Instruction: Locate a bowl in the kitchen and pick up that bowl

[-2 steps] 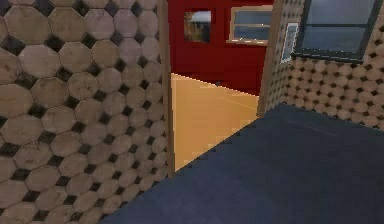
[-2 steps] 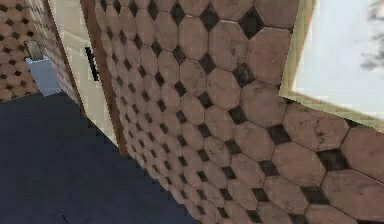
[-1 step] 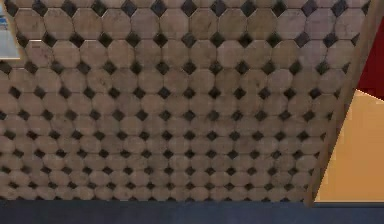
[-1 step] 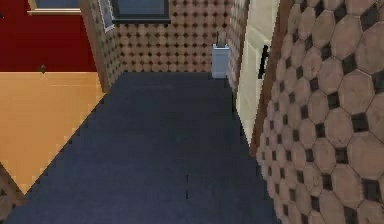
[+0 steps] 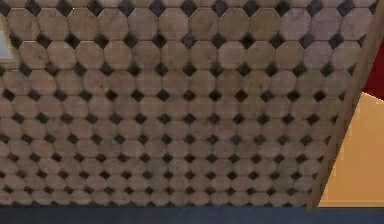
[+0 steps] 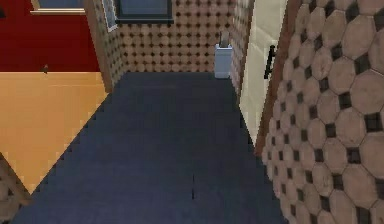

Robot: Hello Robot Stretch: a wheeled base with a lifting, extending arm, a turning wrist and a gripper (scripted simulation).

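Bowl not yet located: which way it lies from my jaws I cannot tell, nor can I tell the jaws' state. Tiled wall (image 5: 180, 110) stands close ahead; dark floor (image 6: 170, 130) runs past a door (image 6: 258, 70). Judgement: turn away and seek the kitchen.

A wall of brown octagonal tiles (image 5: 180, 100) stands ahead; dark blue floor (image 6: 170, 130) leads to a small pale container (image 6: 223, 60).
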